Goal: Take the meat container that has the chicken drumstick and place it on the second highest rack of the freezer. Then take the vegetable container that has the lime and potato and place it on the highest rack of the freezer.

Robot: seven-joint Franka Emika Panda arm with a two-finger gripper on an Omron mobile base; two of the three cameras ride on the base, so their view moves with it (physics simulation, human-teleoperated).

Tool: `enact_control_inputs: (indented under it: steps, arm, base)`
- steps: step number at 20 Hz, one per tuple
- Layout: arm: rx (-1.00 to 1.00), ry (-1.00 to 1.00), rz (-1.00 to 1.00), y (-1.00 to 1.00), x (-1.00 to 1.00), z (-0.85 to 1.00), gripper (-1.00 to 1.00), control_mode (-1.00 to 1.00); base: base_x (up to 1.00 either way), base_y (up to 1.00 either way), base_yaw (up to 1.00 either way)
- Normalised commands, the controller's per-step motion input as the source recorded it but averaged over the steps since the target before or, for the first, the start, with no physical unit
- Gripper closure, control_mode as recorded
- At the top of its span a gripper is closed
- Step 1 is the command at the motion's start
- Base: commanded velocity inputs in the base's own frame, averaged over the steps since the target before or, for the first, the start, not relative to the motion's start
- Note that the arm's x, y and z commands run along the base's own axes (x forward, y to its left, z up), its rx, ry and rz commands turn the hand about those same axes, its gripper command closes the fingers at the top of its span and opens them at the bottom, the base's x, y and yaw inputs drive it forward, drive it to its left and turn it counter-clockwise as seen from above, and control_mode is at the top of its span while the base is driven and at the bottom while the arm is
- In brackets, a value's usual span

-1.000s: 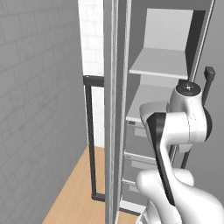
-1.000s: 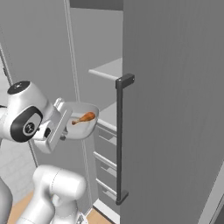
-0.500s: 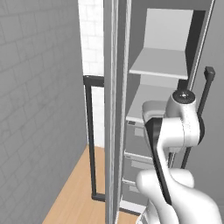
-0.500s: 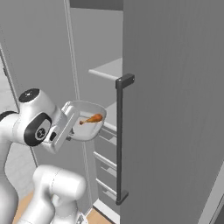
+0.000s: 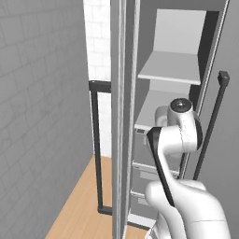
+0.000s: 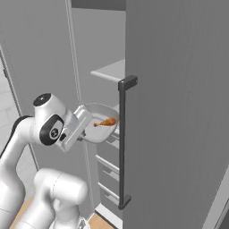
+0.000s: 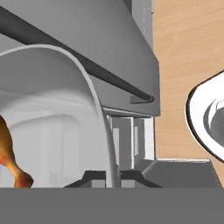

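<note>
The drumstick (image 6: 106, 121) lies inside the container (image 6: 99, 129), a shallow pale tray with a raised rim. In the right base view its long axis runs nearly level, the thick orange-brown end toward the freezer (image 6: 179, 112) door's edge and the thin bone end pointing back toward the arm. In the hand view the drumstick (image 7: 9, 153) sits at the left edge, its knobbed bone end low and nearest the camera, the meat end running up and away. It is much smaller than the tray around it.

The container (image 7: 65, 113) is held at its near rim by the gripper (image 7: 109, 178); the two dark fingertips are clenched on the thin wall, one on each side of it. The tray is carried roughly level, tipped a little, in front of the open freezer compartment.

Just beside the tray stands the black bar handle (image 6: 122, 143) of the door. Behind it are the grey drawers (image 6: 109, 167), and above it a pale shelf board (image 6: 109, 71). In the left base view two shelf boards show, the upper (image 5: 172, 67) over the lower (image 5: 156, 107), with the arm in front of the lower one. Wooden floor (image 7: 188, 52) lies below.
</note>
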Motion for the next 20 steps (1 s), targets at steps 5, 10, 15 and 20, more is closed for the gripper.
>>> enact_control_inputs:
  steps: [5, 10, 15, 20]
  arm:
    - [0.04, 0.0, -0.18, -0.13, 0.44, -0.08, 1.0, -1.0]
    - [0.02, 0.0, -0.01, -0.1, 0.33, -0.05, 1.0, -1.0]
    - [0.0, 0.0, 0.06, 0.1, 0.15, -0.08, 1.0, -1.0]
    - [0.0, -0.09, 0.08, 0.08, -0.12, -0.06, 1.0, -1.0]
  base:
    - [0.0, 0.0, 0.0]
    - [0.0, 0.0, 0.0]
    - [0.0, 0.0, 0.0]
    - [0.0, 0.0, 0.0]
